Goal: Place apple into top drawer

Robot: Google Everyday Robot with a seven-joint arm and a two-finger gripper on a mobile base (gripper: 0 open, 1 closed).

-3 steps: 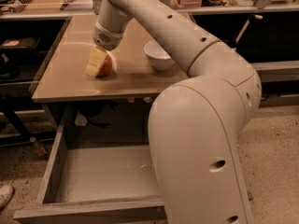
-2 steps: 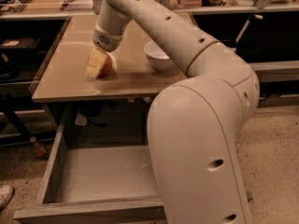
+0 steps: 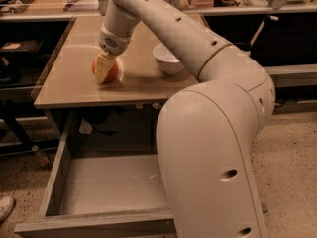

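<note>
The red-orange apple [image 3: 113, 73] sits on the tan tabletop [image 3: 143, 86], left of centre. My gripper [image 3: 104, 69] reaches down from the arm onto it. A cream finger [image 3: 102, 66] crosses the apple's front, and red shows on both sides of it, and the gripper is closing on the apple. The apple looks to be at or just above the surface. The top drawer [image 3: 109, 182] is pulled out below the table's front edge, its flat grey bottom bare. My arm's large base link hides the drawer's right part.
A white bowl [image 3: 167, 58] stands on the table to the right of the apple. Black shelving and cables lie to the left of the table. A shoe tip [image 3: 5, 207] shows at the lower left on the speckled floor.
The finger has shifted a little to the right across the apple, so red now shows on both sides of it. The arm and drawer are otherwise unchanged.
</note>
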